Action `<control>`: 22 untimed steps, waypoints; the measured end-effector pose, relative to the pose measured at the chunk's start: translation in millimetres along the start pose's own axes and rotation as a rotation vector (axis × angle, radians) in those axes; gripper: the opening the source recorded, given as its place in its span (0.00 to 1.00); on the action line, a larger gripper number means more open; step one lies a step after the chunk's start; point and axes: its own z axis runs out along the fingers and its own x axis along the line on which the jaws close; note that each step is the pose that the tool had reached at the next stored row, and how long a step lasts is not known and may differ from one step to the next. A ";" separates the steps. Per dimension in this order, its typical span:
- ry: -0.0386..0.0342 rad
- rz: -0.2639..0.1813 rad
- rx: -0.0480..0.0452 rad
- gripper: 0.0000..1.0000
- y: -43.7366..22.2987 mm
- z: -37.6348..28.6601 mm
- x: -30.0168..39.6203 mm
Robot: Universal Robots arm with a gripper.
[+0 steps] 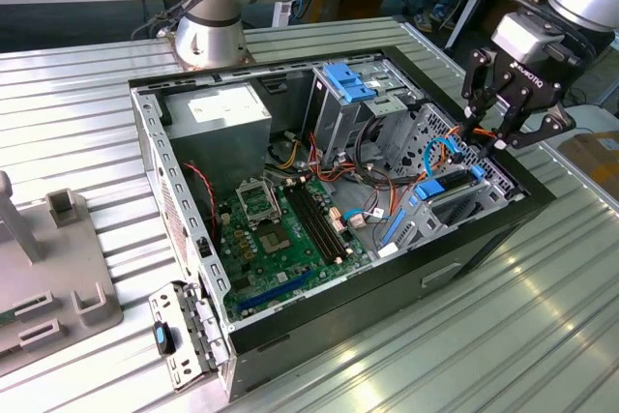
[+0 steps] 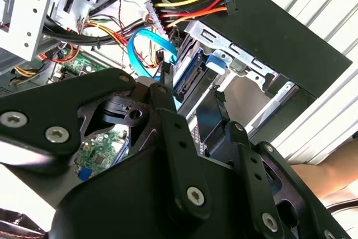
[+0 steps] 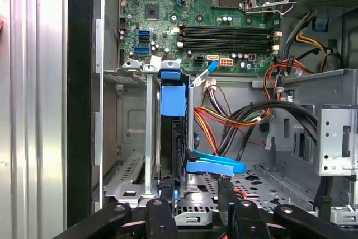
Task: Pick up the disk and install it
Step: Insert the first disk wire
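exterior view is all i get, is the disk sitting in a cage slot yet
Observer: Yes. In the first wrist view the disk stands on edge in a slot of the drive cage.
Operator: is the claw gripping it
Observer: The claw is open, one finger in front of the disk's near end.
Operator: anything beside it
Observer: A flat blue cable lies right next to the disk.

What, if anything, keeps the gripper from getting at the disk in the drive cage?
Probably nothing, so yes: the gripper hangs over the cage, and the disk stands in its slot, blue edge exposed. The blue cable beside it might get in the way.
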 end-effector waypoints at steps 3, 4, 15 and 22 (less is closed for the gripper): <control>-0.0001 0.000 0.0000 0.44 -7.2 0.1 0.0; 0.0000 0.000 0.0000 0.44 -15.2 0.0 0.0; 0.0000 -0.112 -0.0031 0.44 -38.6 1.4 0.2; -0.0001 -0.132 -0.0037 0.44 -42.3 1.5 0.2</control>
